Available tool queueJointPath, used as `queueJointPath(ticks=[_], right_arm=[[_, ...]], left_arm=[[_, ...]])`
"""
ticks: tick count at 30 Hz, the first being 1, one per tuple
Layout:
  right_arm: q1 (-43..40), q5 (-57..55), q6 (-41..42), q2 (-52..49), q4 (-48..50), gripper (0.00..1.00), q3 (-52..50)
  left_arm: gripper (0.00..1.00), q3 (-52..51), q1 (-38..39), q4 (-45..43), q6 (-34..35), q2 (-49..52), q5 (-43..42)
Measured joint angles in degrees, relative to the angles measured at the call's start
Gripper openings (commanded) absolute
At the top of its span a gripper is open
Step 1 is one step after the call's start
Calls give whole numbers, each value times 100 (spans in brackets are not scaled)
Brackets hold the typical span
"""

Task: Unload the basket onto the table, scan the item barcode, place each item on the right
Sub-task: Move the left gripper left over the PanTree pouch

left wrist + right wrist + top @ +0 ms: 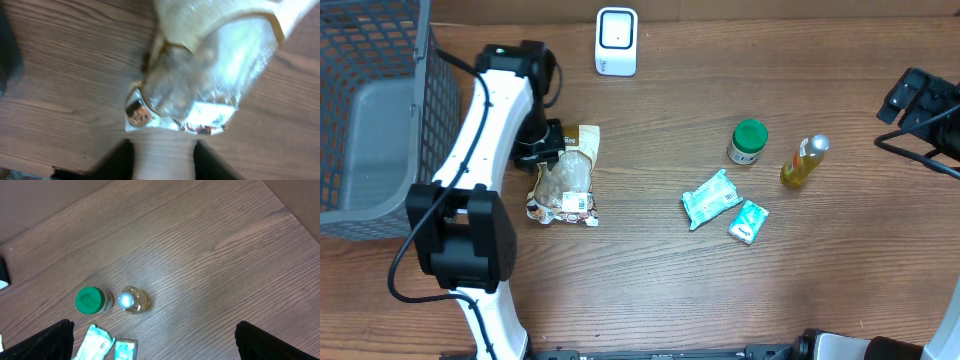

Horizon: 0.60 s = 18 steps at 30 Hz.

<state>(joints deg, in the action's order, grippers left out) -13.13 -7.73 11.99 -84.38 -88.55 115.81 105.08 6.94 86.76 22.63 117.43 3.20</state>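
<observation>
A clear and tan snack bag [565, 182] lies flat on the wooden table, its printed end toward the front. My left gripper [546, 148] hovers at the bag's far end. In the left wrist view the bag [210, 65] lies just past the fingertips, and the left gripper [163, 161] is open with only bare table between its dark fingers [117, 162]. A barcode can be made out on the bag. My right gripper [155, 345] stands wide open above the table at the right side [920, 100], holding nothing. A white scanner [617, 41] stands at the back.
A grey mesh basket [370, 110] fills the left edge. Right of centre are a green-lidded jar [748, 142], a yellow bottle [803, 162], a teal packet [711, 198] and a small teal box [748, 221].
</observation>
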Motion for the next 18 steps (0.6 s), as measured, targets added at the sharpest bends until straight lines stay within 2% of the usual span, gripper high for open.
queueJointPath(ticks=[1, 11, 18], right_arm=[[0, 0, -2, 0, 0, 100, 0], [0, 0, 0, 0, 0, 100, 0], [0, 0, -4, -2, 0, 100, 0]], left_arm=[[80, -26, -44, -66, -11, 0, 37], [82, -754, -184, -1178, -79, -2, 227], [75, -1488, -184, -2347, -203, -2, 236]])
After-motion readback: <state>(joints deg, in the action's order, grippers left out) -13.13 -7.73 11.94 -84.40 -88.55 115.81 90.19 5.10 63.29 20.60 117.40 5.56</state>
